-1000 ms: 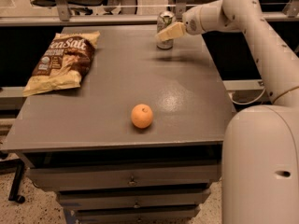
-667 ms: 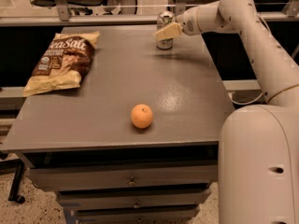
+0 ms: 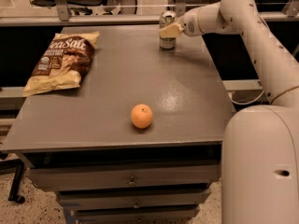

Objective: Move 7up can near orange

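The 7up can (image 3: 166,22), silver-grey with green markings, stands upright at the far right of the grey table (image 3: 112,73). My gripper (image 3: 171,30) reaches in from the right and is at the can, its tan tip lying across the can's front right side. The orange (image 3: 141,116) lies near the table's front edge, well in front of the can and a little to its left. Nothing lies between them.
A brown and tan chip bag (image 3: 61,59) lies flat at the table's far left. My white arm (image 3: 252,41) spans the table's right side, with the robot body (image 3: 261,167) at the front right. Drawers sit under the tabletop. Chair legs and a rail stand behind.
The arm's upper part has shifted slightly to the left. The gripper stays at the can, and the orange and the bag have not moved.
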`<action>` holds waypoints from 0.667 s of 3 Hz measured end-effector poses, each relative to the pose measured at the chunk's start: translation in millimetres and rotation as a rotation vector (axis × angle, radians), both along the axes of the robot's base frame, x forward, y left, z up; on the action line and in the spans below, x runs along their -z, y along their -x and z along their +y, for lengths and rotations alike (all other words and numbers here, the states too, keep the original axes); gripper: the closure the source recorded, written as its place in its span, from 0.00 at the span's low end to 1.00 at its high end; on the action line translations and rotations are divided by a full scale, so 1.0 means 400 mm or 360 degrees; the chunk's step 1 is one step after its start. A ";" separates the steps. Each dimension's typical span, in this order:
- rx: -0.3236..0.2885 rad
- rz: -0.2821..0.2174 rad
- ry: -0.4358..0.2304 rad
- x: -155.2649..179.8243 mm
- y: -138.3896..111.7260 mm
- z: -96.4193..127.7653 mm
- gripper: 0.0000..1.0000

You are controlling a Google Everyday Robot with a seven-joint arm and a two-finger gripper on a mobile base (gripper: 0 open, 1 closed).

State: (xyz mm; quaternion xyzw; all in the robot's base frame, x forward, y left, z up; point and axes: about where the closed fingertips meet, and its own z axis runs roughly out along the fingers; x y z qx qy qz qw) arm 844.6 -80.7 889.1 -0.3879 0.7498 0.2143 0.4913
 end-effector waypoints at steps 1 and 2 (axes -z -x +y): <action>-0.0052 0.0043 -0.0093 -0.039 0.058 0.009 0.87; -0.0235 0.0111 -0.0169 -0.080 0.193 0.031 1.00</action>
